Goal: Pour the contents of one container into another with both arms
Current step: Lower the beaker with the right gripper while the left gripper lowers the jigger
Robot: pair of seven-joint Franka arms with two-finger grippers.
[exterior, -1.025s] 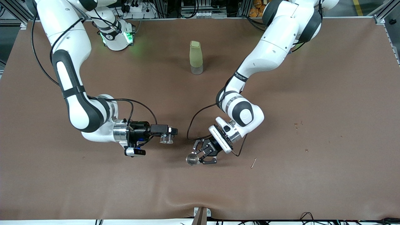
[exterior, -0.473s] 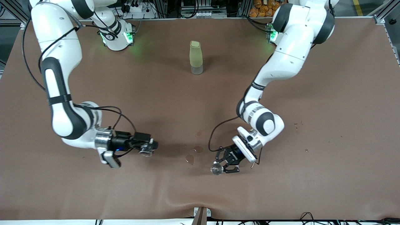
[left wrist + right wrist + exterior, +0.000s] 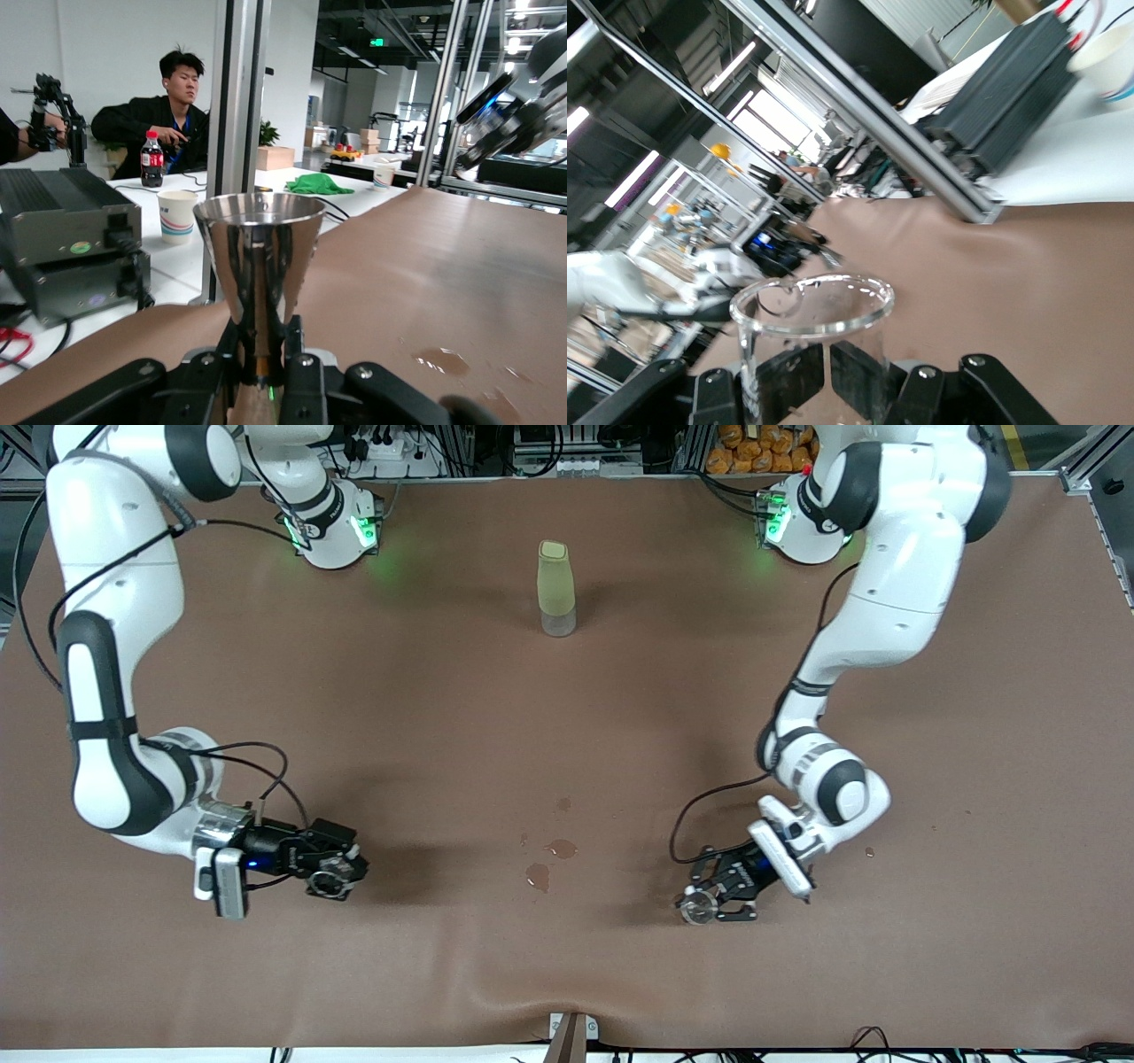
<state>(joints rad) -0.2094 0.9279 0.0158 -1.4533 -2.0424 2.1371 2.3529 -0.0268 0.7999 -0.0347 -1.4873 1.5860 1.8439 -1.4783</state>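
Holding cups, both arms (image 3: 124,717) farther apart

left hand (image 3: 700,908) clamped, right hand (image 3: 341,879) seemingly clamped

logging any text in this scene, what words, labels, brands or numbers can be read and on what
No text can be read for certain.
Red-labelled dark cola bottle: label print too blurred to quote.
Green sign hanging from the ceiling: too small to read.
Round sticker on the black metal box: unreadable.
Shiny steel jigger cup, clear glass cup, pale green bottle: no markings seen.
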